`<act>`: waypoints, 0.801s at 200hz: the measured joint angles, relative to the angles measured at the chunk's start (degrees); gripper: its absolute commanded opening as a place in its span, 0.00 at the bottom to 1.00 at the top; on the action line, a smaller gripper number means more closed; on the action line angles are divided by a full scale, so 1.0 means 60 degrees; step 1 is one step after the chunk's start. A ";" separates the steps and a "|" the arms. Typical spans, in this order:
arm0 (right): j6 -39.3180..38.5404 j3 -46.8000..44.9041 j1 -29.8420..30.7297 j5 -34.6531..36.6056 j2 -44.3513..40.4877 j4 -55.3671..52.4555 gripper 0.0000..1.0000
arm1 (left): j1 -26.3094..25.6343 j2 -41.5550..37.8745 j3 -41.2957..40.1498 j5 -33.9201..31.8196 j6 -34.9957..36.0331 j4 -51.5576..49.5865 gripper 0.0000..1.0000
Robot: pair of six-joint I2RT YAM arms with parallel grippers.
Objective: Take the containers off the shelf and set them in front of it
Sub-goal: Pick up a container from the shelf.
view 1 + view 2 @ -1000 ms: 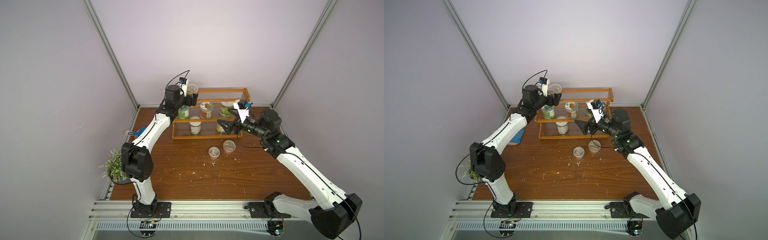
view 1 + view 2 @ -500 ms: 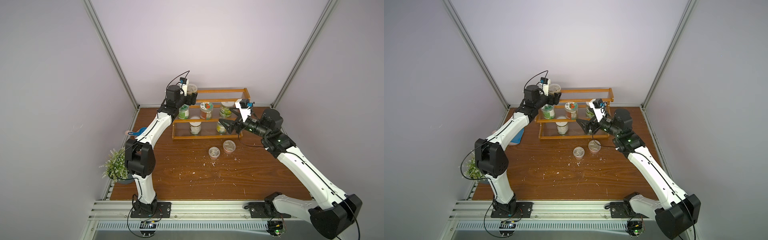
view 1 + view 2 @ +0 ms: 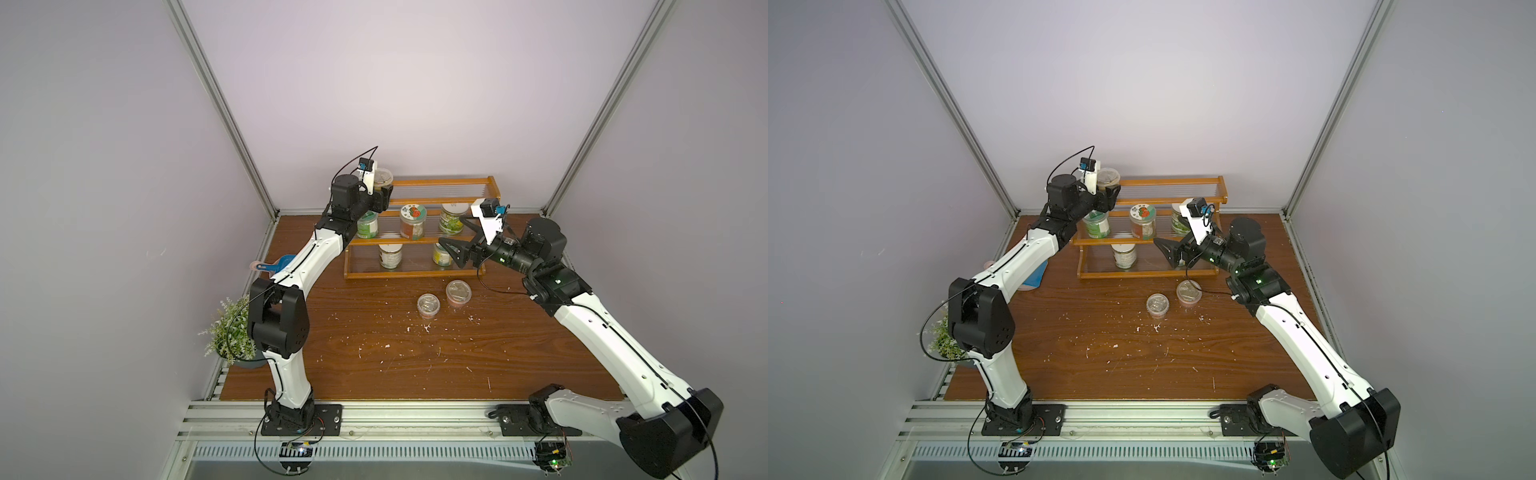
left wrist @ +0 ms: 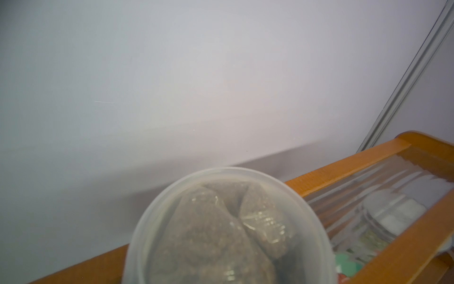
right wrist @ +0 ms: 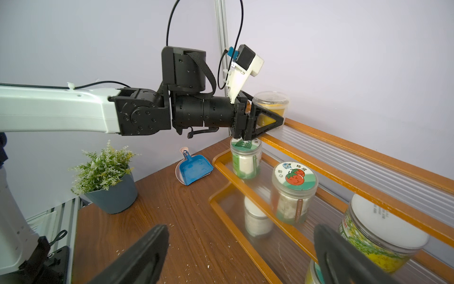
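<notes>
The shelf (image 3: 415, 274) (image 3: 1144, 274) (image 5: 344, 147) stands at the back of the table. At the left end of its top tier my left gripper (image 3: 384, 195) (image 3: 1112, 193) (image 5: 267, 120) is shut on a short lidded cup with yellow contents (image 3: 382, 176) (image 4: 228, 228) (image 5: 270, 105). The middle tier holds a green jar (image 3: 368, 224), a tomato-lid jar (image 3: 412, 222) (image 5: 293, 191) and a white-lid jar (image 3: 452, 218) (image 5: 378, 231). Two jars (image 3: 390, 255) (image 3: 441, 254) stand on the bottom tier. My right gripper (image 3: 451, 249) (image 5: 240, 228) hangs open before the shelf's right end. Two short cups (image 3: 428, 304) (image 3: 458, 292) sit on the table in front.
A blue dustpan (image 3: 276, 266) (image 5: 194, 171) lies at the left wall, partly under my left arm. A potted green plant (image 3: 232, 332) (image 5: 105, 177) stands at the front left. White crumbs are scattered over the wooden table (image 3: 374, 357). Walls close in on three sides.
My left gripper's jaws have closed round the yellow cup on the top tier. The right arm has barely moved and its gripper has stayed open.
</notes>
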 measured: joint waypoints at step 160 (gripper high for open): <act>0.0026 -0.0160 -0.0026 -0.0062 0.0000 0.0219 0.99 | -0.0080 -0.2306 -0.1300 0.0022 -0.0018 -0.0138 0.69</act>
